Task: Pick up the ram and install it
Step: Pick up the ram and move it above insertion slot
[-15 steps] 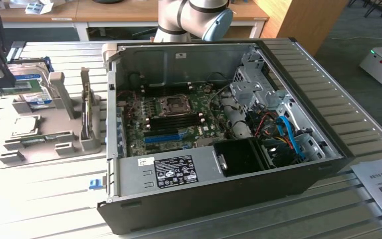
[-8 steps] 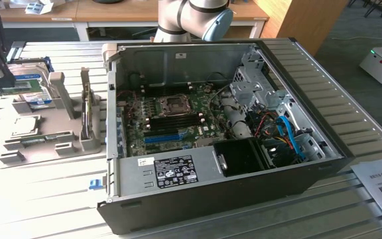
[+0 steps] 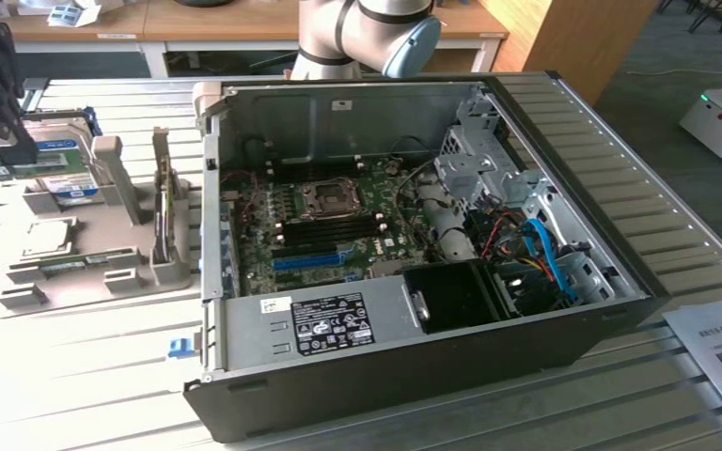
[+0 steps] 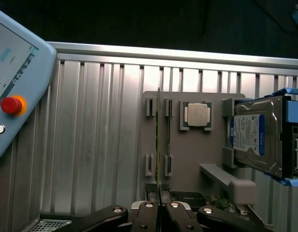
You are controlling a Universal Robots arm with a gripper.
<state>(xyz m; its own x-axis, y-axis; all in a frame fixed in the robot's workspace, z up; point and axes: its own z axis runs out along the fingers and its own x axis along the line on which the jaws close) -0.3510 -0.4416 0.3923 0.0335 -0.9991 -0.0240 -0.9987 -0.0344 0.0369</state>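
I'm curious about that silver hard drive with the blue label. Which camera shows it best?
The wrist view: the hard drive looks large there, its label facing the camera, standing on the grey holder. The exterior view catches it far smaller, among other parts near the exterior view's left edge.

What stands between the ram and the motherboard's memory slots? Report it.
The case's side wall and an upright board on the tray rise between the held ram and the slots, which lie open from above.
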